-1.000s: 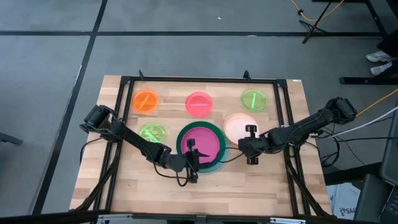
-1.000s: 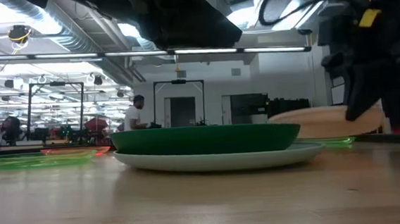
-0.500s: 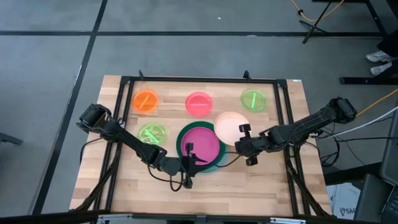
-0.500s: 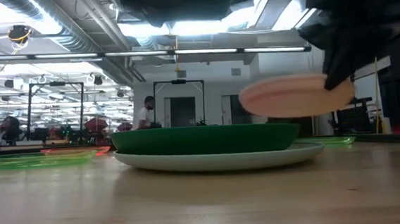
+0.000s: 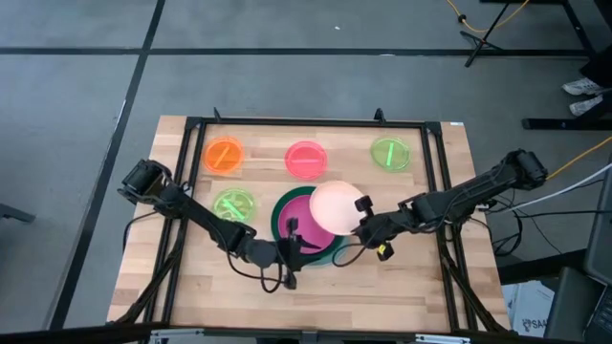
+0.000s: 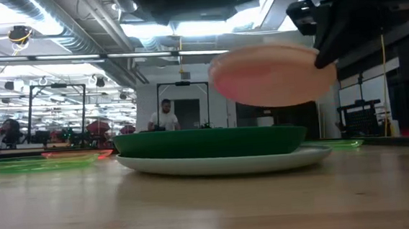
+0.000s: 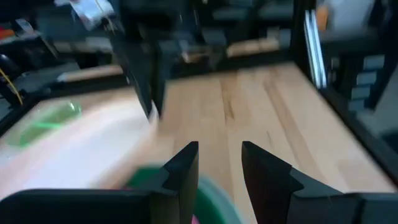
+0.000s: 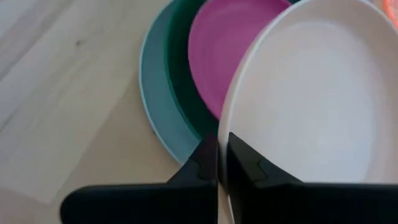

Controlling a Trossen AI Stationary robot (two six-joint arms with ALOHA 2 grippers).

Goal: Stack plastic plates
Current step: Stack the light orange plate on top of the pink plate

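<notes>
A stack of large plates sits mid-table: pale blue (image 8: 155, 93) at the bottom, dark green (image 8: 180, 68) on it, magenta (image 8: 230, 43) on top. My right gripper (image 5: 366, 223) is shut on the peach plate (image 5: 335, 207), which hovers over the stack's right part and shows tilted in the low view (image 6: 274, 73). My left gripper (image 5: 293, 234) is open at the stack's near-left rim; its fingers (image 7: 217, 168) hang over the green rim and touch nothing. The small orange (image 5: 225, 155), pink (image 5: 306, 160) and two neon green plates (image 5: 390, 153) (image 5: 233, 205) lie flat on the table. My right gripper pinches the peach plate's rim (image 8: 222, 134) on the side toward the table's right, one finger above the rim and one below. The fingers come steeply down from the table's right. The plate is lifted clear above the stack, tilted, reaching out leftward from the fingers.
A black frame (image 5: 316, 124) runs round the working area. The small plates line the far side, with one neon green plate left of the stack. Bare wood (image 5: 382, 287) lies toward the near edge. People show in the room behind (image 6: 165, 117).
My right gripper has moved toward the table's left and upward, carrying the peach plate from low beside the stack's right to over the stack, lifted clear. My left gripper has drawn back a little toward the near edge.
</notes>
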